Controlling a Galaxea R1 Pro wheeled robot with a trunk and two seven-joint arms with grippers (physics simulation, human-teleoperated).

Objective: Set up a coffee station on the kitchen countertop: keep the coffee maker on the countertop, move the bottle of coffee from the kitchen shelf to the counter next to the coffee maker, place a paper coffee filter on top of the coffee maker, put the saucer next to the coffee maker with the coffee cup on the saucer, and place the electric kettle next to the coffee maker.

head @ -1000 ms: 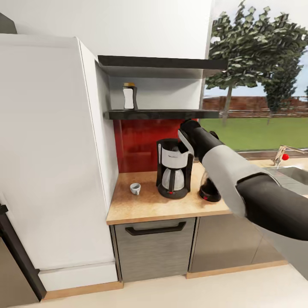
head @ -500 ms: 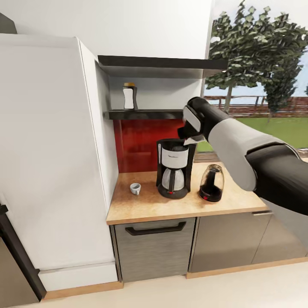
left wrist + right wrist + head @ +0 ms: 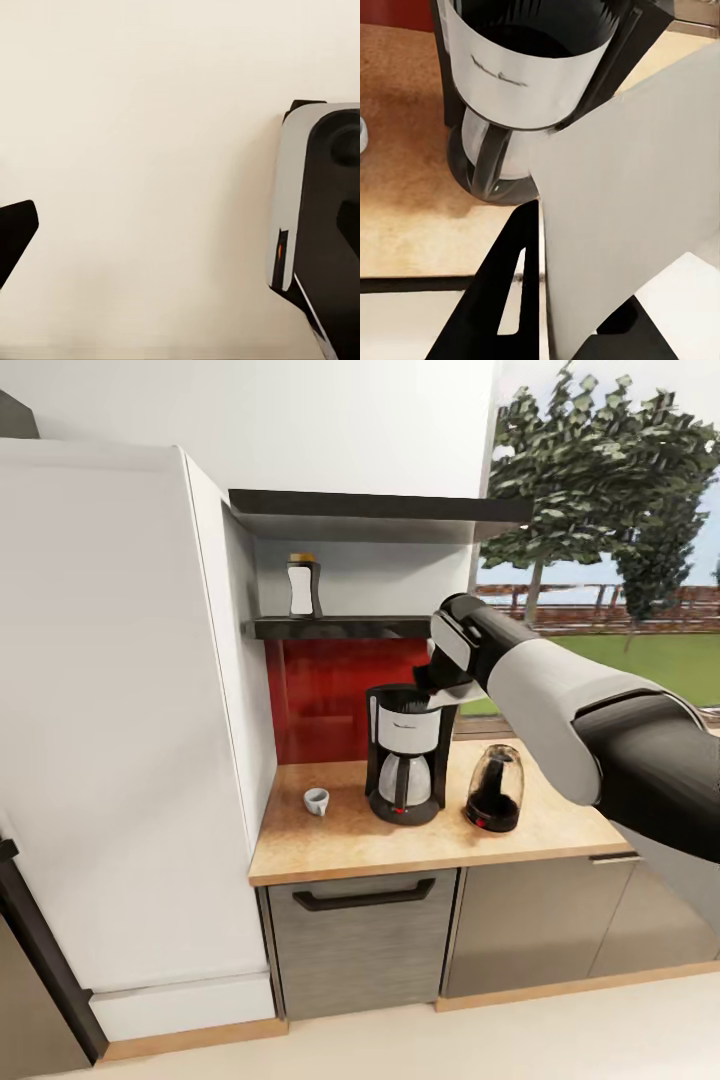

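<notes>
Right gripper [image 3: 551,300]: jaws clamped on the filter [image 3: 630,195], a pale flat sheet held just above and to one side of the maker [image 3: 405,753]. In the head view the filter [image 3: 440,685] sits at the maker's top rim; whether it touches cannot be told. It is not yet released, so this item counts as in progress.

Left gripper: one dark fingertip [image 3: 15,232] shows in the left wrist view against a plain pale surface; jaw state cannot be told.

Worktop [image 3: 350,840] findings:
- Maker stands on the worktop against the red backsplash. Satisfied.
- Kettle [image 3: 495,788] stands just beside the maker, on the window side. Judged satisfied.
- Cup [image 3: 316,800] sits on the worktop near the maker, on the fridge side. No saucer is discernible under it; item open.

Shelf [image 3: 350,627]: the bottle [image 3: 302,586] stands upright on it, well apart from the maker. Not moved; item open.

Outstanding by judgement: filter release, bottle transfer, saucer with cup.
</notes>
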